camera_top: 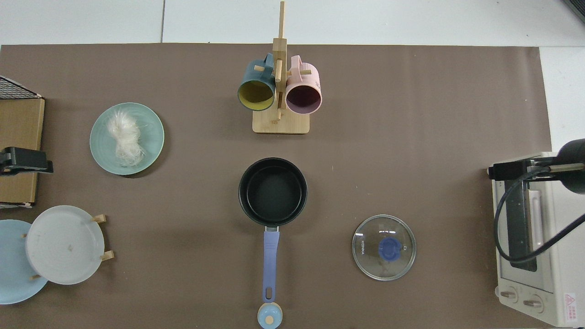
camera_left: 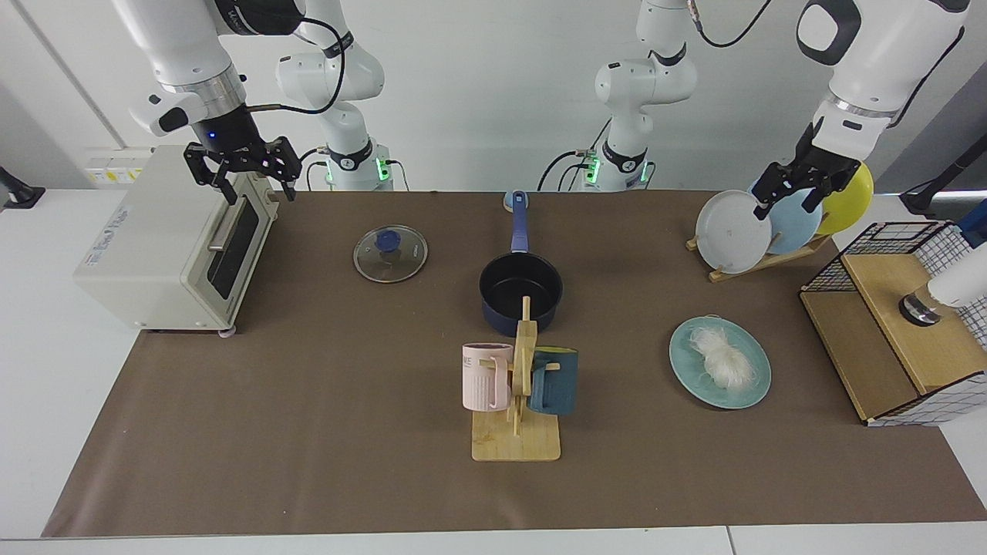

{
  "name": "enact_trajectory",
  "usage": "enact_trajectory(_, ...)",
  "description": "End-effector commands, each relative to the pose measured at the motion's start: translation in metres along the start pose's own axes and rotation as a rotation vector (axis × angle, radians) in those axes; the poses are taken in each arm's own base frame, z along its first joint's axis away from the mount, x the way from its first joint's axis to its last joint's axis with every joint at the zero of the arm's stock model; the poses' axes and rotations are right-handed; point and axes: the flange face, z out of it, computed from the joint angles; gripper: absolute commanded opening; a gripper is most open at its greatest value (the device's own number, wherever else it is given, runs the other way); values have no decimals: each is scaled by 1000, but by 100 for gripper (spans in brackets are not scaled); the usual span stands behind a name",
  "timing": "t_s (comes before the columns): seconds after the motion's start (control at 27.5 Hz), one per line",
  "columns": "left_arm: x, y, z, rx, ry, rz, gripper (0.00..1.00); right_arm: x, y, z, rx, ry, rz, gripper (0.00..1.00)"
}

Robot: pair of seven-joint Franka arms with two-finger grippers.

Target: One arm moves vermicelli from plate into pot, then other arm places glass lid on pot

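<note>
Open mat lies between plate (camera_left: 720,362) and pot (camera_left: 520,292); the mug rack (camera_left: 518,385) stands just before the pot, the dish rack (camera_left: 752,231) behind the plate.

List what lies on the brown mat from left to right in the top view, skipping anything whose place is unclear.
Plate with vermicelli → pot → mug rack → glass lid → toaster oven. The rack and pot overlap in span; the pot starts slightly further left.

White jointed arms, black cables, green base lights, black grippers with dark fingers (camera_left: 287,179).
</note>
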Motion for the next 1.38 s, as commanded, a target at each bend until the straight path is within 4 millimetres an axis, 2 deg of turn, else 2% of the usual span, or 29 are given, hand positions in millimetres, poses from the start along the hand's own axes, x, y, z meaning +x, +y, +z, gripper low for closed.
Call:
enact_trajectory(0.0,18,-5,19,0,18,-17,100,-2,3,-3,2,14,-14,100)
enact_trajectory(0.11,29,-5,41,2,-17,-21,100,-3,4,-3,-1,3,-13,100)
enact_trajectory(0.18,49,-4,53,7,-20,-24,100,-4,7,-3,0,-1,-9,100)
enact_trajectory(0.29,80,-4,83,13,-39,-47,100,-4,6,-2,0,0,-10,100)
enact_trajectory(0.36,90,-9,82,4,11,-69,100,-4,3,-3,0,1,-16,100)
enact_trajectory(0.44,94,-32,81,1,43,-106,100,-5,4,-2,-9,-4,-18,100)
enact_trajectory(0.51,96,-32,92,0,32,-108,100,-8,1,-1,-11,-19,-24,100)
enact_trajectory(0.55,98,-30,98,-2,29,-112,100,-10,2,-1,-10,-28,-23,100)
enact_trajectory(0.65,107,-22,137,-1,-18,-154,100,-13,-2,6,-7,-59,-28,100)
enact_trajectory(0.76,114,-13,159,-4,-17,-165,100,-15,-6,17,-2,-83,-28,100)
enact_trajectory(0.87,117,-1,178,-24,-21,-171,100,-16,-23,33,0,-108,-52,100)
enact_trajectory(0.98,124,8,217,-21,-45,-215,100,-19,-31,47,-4,-122,-27,100)
enact_trajectory(1.05,129,21,232,-28,-43,-238,100,-16,-42,52,-5,-115,-20,100)
enact_trajectory(1.24,133,25,244,-35,-36,-246,100,-13,-53,56,-4,-108,-30,100)
enact_trajectory(1.35,136,29,245,-44,0,-297,100,-12,-49,55,-4,-108,-24,100)
